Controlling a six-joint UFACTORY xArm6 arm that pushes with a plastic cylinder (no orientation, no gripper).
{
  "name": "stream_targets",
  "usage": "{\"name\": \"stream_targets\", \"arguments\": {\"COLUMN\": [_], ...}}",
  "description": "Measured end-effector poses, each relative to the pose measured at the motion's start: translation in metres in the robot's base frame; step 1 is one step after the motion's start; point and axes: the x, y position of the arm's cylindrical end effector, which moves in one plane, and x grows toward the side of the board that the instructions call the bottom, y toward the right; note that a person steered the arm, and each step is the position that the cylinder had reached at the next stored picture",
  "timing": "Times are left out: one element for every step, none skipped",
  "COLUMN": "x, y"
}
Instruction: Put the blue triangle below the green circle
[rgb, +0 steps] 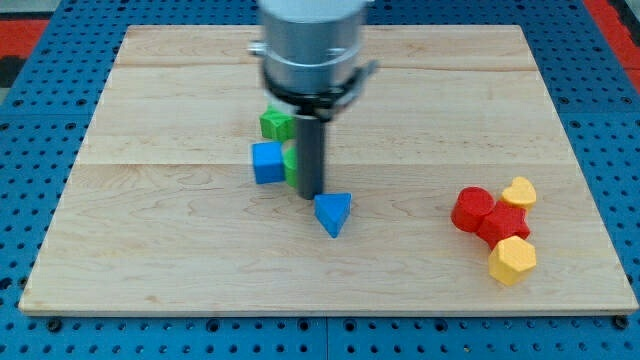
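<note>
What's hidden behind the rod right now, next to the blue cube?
A sliver of green shows between the blue cube and the rod, likely the green circle; most is covered. My tip sits just up-left of the blue triangle. Another green block lies above.

A wooden board (180, 270) is laid on a blue pegboard surface (30, 120), and every other item is placed on it. Left of the board's middle, a blue cube (267, 162) is seen, with a green block (275, 124) just above it toward the view's top; the green block's shape is partly hidden. Near the board's right edge, a tight cluster is formed: a red cylinder (471, 209) at the cluster's left, a second red block (504, 224) touching it, a yellow heart (519, 191) at the cluster's top, and a yellow hexagon (513, 260) at its bottom, nearest the board's lower edge.
</note>
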Motion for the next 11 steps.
{"name": "stream_targets", "arguments": {"x": [-0.017, -0.024, -0.009, 0.061, 0.105, 0.104, 0.075, 0.056, 0.062, 0.044, -0.003], "y": [-0.041, -0.069, -0.075, -0.072, -0.023, 0.028, 0.038, 0.047, 0.08, 0.096, 0.033]}}
